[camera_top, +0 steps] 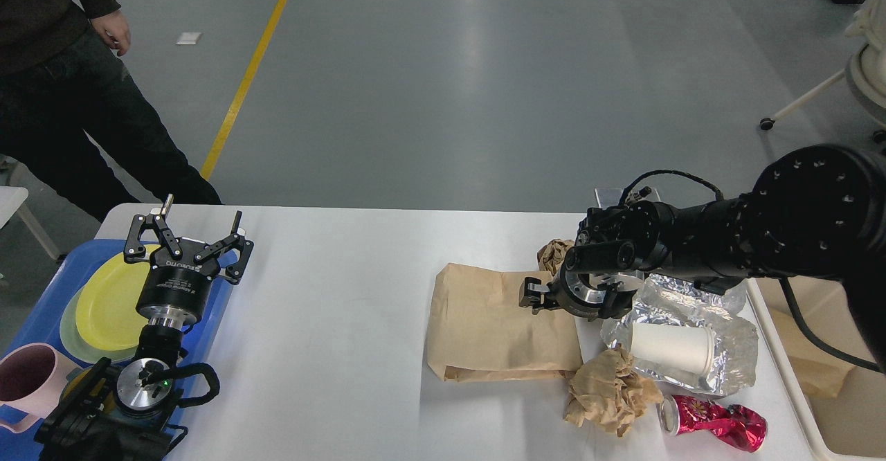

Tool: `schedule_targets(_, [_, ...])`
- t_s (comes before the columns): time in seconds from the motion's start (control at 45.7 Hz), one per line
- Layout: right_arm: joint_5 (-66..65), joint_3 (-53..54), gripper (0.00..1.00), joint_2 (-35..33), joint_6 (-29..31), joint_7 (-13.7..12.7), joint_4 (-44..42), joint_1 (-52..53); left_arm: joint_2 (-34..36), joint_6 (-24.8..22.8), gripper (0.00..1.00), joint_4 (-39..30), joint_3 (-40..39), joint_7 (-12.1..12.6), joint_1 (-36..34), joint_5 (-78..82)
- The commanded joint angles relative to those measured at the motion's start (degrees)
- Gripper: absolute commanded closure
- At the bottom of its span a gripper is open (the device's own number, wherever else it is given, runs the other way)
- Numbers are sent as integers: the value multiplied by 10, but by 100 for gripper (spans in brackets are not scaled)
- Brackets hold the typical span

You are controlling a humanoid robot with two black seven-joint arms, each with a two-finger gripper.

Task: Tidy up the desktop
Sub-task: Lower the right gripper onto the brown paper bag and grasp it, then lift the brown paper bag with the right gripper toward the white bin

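Observation:
The white desktop (332,350) holds litter on its right half: a flat brown paper bag (484,329), a crumpled brown paper wad (609,392) in front of it, a smaller brown wad (554,253) behind it, a white paper cup (671,348) lying on crinkled foil (734,336), and a crushed red can (716,423). My right gripper (543,295) hangs low over the bag's right edge, dark and end-on, so its fingers cannot be told apart. My left gripper (190,236) is open and empty, pointing forward over the blue tray.
A blue tray (41,309) at the left edge holds a yellow plate (111,295) and a pink mug (31,378). A cream-white bin (796,405) with brown paper inside stands at the right edge. A person (62,87) stands at the far left corner.

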Motion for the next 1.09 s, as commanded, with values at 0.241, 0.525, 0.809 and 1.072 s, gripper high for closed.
schedule_targets(0.241, [-48,-24,25,-3,-59,126,-76,-103,0,0,4,0,0,0,0,0])
schedule_targets(0.525, [-51,-21,23,7,-73,126,-94,-130,0,0,4,1,0,-1,0,0])
schedule_targets(0.809, [-49,-12,26,8,-74,126,-92,-130,0,0,4,1,0,-1,0,0])
schedule_targets(1.072, [-42,-12,74,9,-75,121,-89,-142,0,0,4,0,0,-1,0,0])
